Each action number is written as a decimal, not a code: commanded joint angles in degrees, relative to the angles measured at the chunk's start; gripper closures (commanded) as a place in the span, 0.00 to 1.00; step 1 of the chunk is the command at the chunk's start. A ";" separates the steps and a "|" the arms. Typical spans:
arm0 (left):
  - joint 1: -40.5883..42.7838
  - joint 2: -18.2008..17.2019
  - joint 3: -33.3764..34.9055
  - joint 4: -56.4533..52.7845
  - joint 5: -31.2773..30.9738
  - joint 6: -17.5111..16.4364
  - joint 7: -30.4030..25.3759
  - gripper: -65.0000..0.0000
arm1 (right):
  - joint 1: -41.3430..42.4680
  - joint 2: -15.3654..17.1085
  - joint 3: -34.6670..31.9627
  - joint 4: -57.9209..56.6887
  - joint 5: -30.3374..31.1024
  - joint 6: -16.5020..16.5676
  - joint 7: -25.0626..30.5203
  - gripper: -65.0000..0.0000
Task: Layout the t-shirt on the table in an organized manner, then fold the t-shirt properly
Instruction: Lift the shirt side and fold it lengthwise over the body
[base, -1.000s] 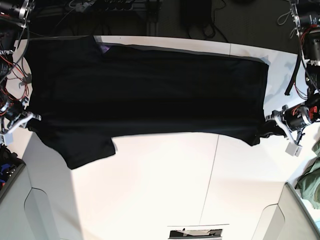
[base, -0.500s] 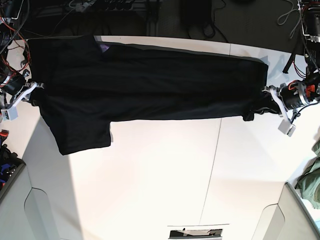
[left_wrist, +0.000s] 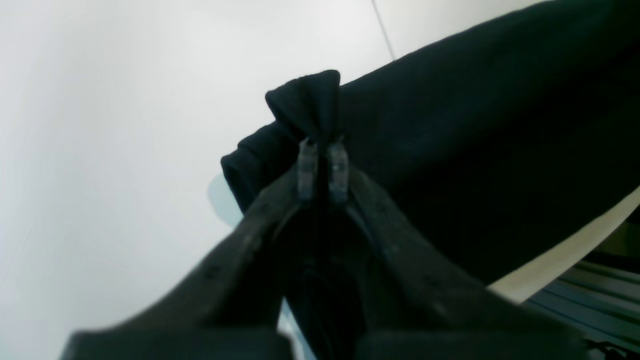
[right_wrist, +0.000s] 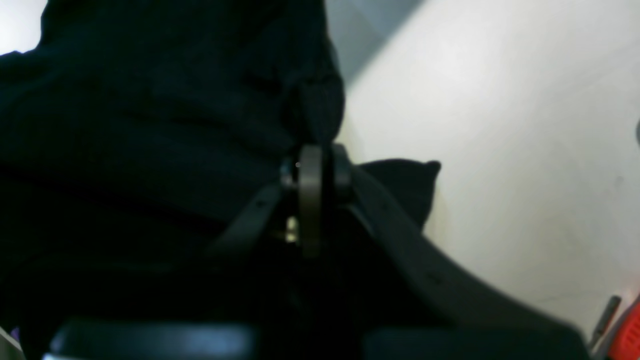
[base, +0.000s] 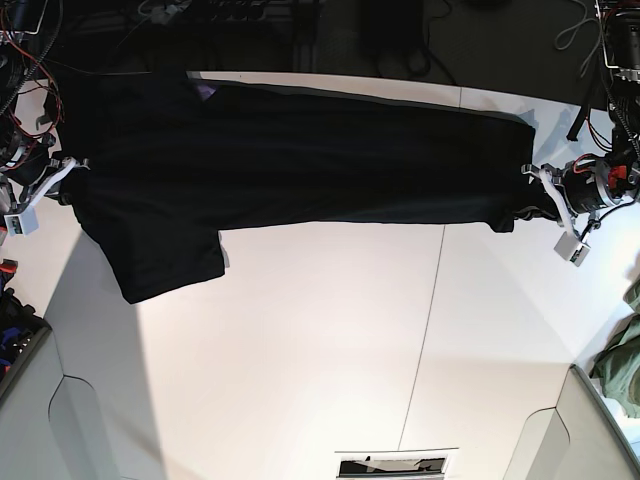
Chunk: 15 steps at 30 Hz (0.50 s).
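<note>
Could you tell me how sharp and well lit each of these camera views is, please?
Base view: sharp, the white table bright, the t-shirt nearly featureless black. Left wrist view: soft, gripper blurred up close. Right wrist view: dim, gripper out of focus against dark cloth.

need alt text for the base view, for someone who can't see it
A black t-shirt is stretched wide across the far part of a white table, pinched at each end by a shut gripper: the left gripper on the view's right, the right gripper on its left. One sleeve hangs toward the camera at lower left, and an olive-green garment shows at the right edge.
</note>
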 joint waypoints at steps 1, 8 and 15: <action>-0.44 -1.27 -0.50 0.94 -0.26 -0.52 -1.05 0.96 | 0.61 1.29 0.70 0.96 0.04 -0.28 1.09 1.00; 0.02 -1.29 -0.50 0.94 -0.04 -0.52 -0.96 0.70 | 0.63 1.27 1.05 0.94 0.07 -0.37 1.09 0.72; 0.00 -1.27 -1.22 0.96 -1.16 -0.52 -1.07 0.55 | 0.92 1.27 1.38 0.96 0.72 -0.68 1.09 0.41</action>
